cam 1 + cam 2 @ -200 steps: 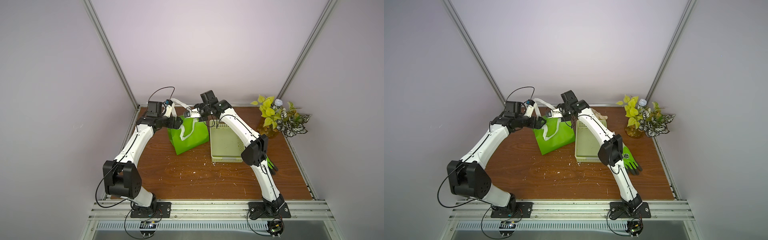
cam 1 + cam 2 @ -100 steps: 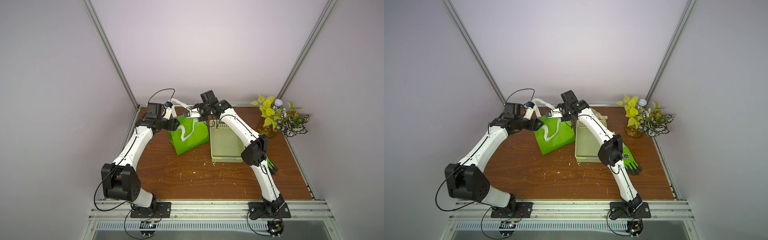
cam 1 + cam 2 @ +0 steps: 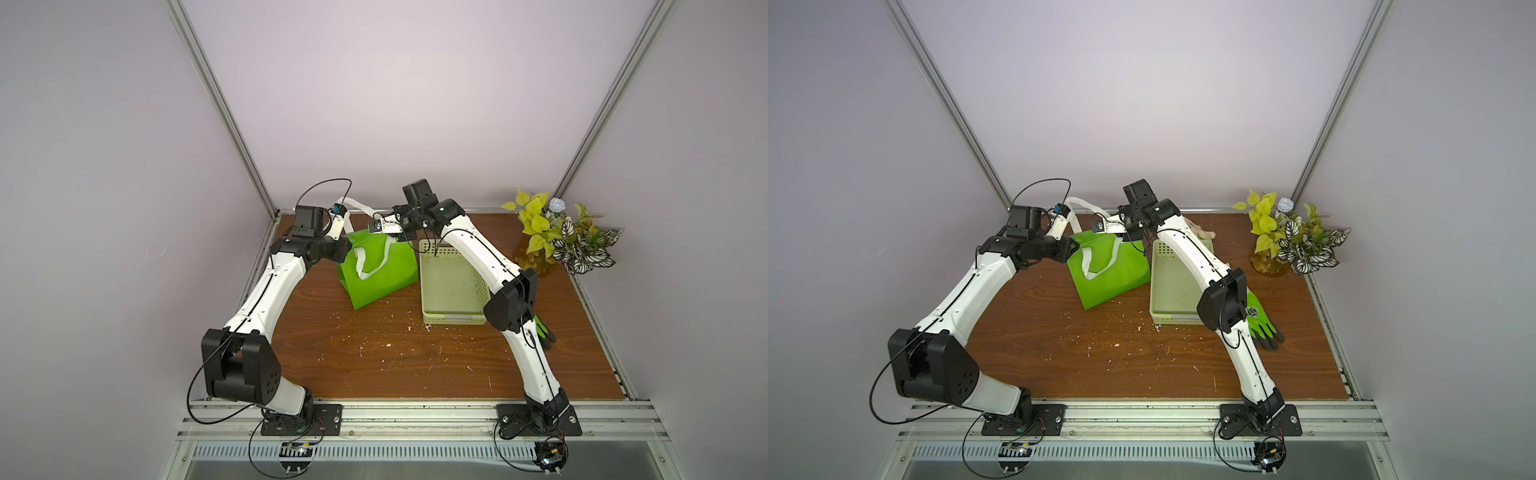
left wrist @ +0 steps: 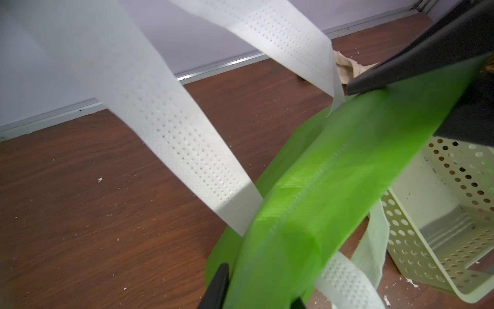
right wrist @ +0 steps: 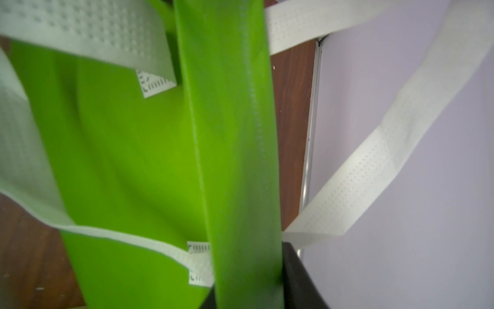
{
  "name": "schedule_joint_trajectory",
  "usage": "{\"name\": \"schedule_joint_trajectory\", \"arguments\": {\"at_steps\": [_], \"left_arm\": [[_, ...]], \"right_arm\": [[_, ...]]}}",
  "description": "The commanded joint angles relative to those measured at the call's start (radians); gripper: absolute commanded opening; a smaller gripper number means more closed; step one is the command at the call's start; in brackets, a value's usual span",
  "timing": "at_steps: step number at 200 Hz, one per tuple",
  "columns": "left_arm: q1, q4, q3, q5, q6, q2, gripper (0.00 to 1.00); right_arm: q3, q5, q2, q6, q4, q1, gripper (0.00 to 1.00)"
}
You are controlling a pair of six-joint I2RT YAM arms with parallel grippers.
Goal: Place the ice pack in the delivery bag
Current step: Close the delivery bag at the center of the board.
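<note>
Pale lilac walls (image 3: 374, 104) enclose a crumb-flecked dark wooden tabletop (image 3: 374, 365).

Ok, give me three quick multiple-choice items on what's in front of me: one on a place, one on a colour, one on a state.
1. Where does the pale basket stand relative to the delivery bag?
A. Beside it, on the side of the right arm
B. On top of it
C. Inside it

2. What colour are the bag's handles?
A. Black
B. White
C. Red

3. How does the basket stand?
A. Overturned
B. Filled to the rim
C. Upright, with nothing seen inside

Key:
1. A, because both top views show it next to the bag, under the right arm.
2. B, because white straps cross both wrist views.
3. C, because its bare floor shows from above.
</note>
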Motion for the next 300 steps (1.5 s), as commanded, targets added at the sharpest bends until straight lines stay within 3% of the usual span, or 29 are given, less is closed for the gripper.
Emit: {"name": "schedule_joint_trajectory", "arguments": {"at_steps": [1, 23, 54, 101, 156, 174, 200, 236, 278, 300], "left_arm": [[-0.011, -0.008, -0.004, -0.04, 0.045, -0.021, 0.23], [-0.018, -0.008, -0.004, -0.055, 0.051, -0.014, 0.16], [-0.037, -0.006, -0.002, -0.081, 0.061, -0.007, 0.09], [-0.07, 0.014, -0.006, -0.116, 0.077, -0.017, 0.03], [-0.083, 0.096, -0.062, -0.112, 0.087, -0.074, 0.0], [-0.083, 0.104, -0.067, -0.112, 0.088, -0.079, 0.0], [-0.083, 0.106, -0.077, -0.114, 0.108, -0.082, 0.0], [-0.083, 0.147, -0.131, -0.103, 0.16, -0.114, 0.0], [-0.083, 0.208, -0.175, -0.033, 0.231, -0.147, 0.0], [-0.084, 0.23, -0.189, -0.005, 0.255, -0.164, 0.0]], "right_arm": [[-0.012, -0.071, -0.094, 0.02, 0.001, -0.007, 0.46], [-0.012, -0.152, -0.119, 0.039, -0.003, -0.014, 0.6], [-0.013, -0.23, -0.154, 0.06, 0.01, -0.02, 0.69], [0.009, -0.255, -0.141, 0.097, 0.065, -0.019, 0.77], [0.013, -0.212, -0.092, 0.292, 0.288, 0.0, 0.74], [0.033, -0.289, -0.078, 0.278, 0.25, 0.001, 0.78], [0.075, -0.394, -0.067, 0.139, 0.03, -0.009, 0.84], [0.062, -0.379, -0.085, 0.086, -0.111, -0.074, 0.98], [0.039, -0.19, -0.082, 0.025, -0.091, -0.08, 0.99], [0.091, -0.215, -0.051, 0.022, -0.102, -0.082, 0.99]]}}
